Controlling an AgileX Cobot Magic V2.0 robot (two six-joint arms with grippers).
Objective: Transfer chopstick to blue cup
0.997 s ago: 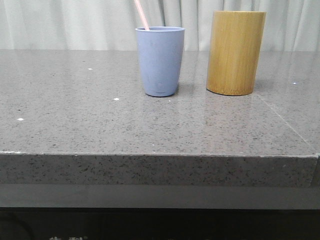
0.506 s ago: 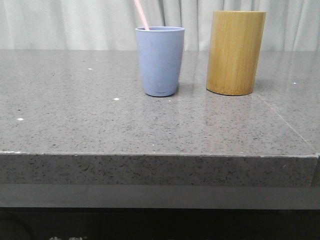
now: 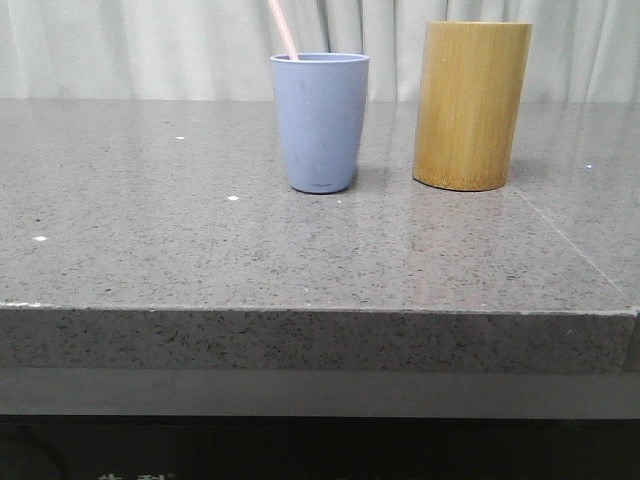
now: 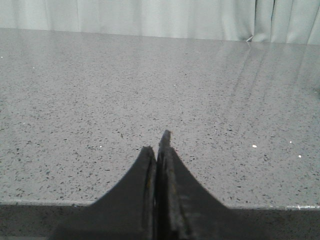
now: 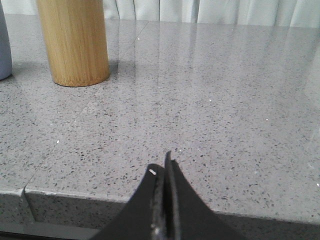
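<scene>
The blue cup (image 3: 320, 122) stands upright near the middle of the grey stone table. A pale pink chopstick (image 3: 283, 30) leans out of its far left rim, its top cut off by the frame. The cup's edge also shows in the right wrist view (image 5: 4, 47). My left gripper (image 4: 159, 145) is shut and empty, low at the table's front edge. My right gripper (image 5: 165, 162) is shut and empty, low at the front edge, well short of the cups. Neither gripper shows in the front view.
A taller tan bamboo cylinder (image 3: 471, 105) stands just right of the blue cup; it also shows in the right wrist view (image 5: 74, 40). The table's front edge (image 3: 320, 310) runs across the view. White curtains hang behind the table.
</scene>
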